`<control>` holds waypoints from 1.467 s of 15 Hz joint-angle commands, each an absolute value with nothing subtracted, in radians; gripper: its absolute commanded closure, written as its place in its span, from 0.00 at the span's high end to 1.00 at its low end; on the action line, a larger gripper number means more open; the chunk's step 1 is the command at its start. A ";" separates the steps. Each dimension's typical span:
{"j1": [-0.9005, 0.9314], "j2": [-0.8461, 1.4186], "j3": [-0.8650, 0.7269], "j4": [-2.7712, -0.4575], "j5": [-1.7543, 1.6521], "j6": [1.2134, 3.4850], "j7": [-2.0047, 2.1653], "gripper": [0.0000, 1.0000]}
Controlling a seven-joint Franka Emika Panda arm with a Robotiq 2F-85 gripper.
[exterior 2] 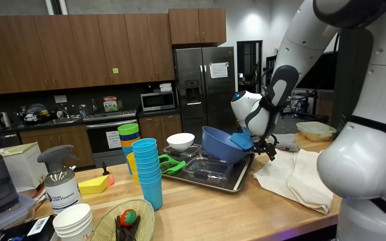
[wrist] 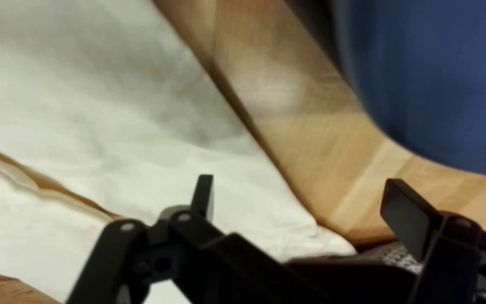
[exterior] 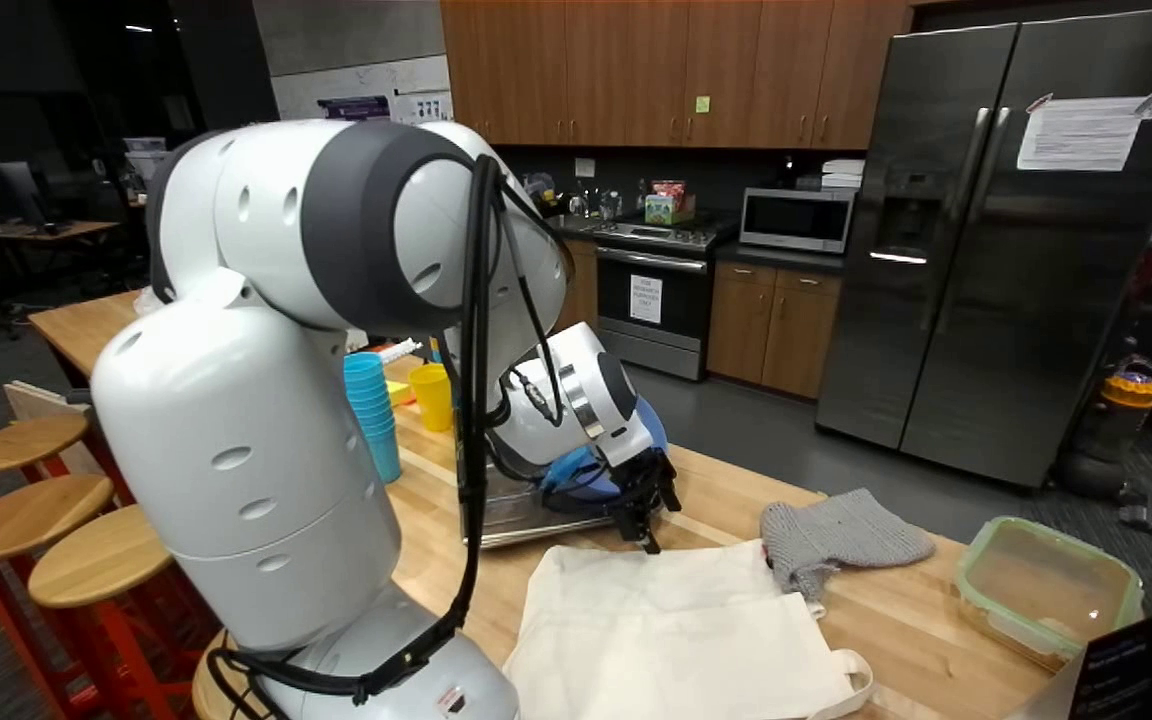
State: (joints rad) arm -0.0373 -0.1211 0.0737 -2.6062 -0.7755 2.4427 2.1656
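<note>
Spread wide, with nothing gripped, the hand is poised above one edge of the canvas bag, which is laid flat on the surface. As seen from the wrist, that edge is slanted from top centre down to lower right and is crossed obliquely by the line between the fingertips: one fingertip is seen against the fabric, the other against the bare surface. This crossing is judged to be the relation on which most depends, since the bag's body is spread to one side of the edge only, away from the tray, as is shown in both exterior views. On the opposite side, past a bare strip, the blue bowl is set at a tilt on the tray, and its curved side is neighboured by the nearer finger. Grey knitted cloth is bunched against a corner of the bag, on that same finger's side. How high the fingertips are carried above the fabric, or whether it is touched, cannot be told for sure, as the wrist view is blurred.
</note>
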 commanded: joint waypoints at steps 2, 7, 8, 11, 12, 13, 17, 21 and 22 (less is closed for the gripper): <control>-0.051 -0.171 0.070 -2.647 -0.995 2.518 2.391 1.00; -0.041 -0.176 0.068 -2.653 -1.029 2.495 2.486 1.00; -0.040 -0.177 0.068 -2.656 -1.029 2.494 2.498 1.00; -0.034 -0.176 0.067 -2.661 -0.992 2.470 2.496 1.00; -0.032 -0.176 0.067 -2.664 -0.975 2.461 2.493 1.00; -0.029 -0.175 0.068 -2.666 -0.953 2.448 2.492 1.00; -0.010 -0.167 0.080 -2.657 -0.777 2.317 2.490 1.00; 0.000 -0.164 0.088 -2.643 -0.632 2.231 2.501 1.00; 0.000 -0.164 0.090 -2.641 -0.611 2.223 2.503 1.00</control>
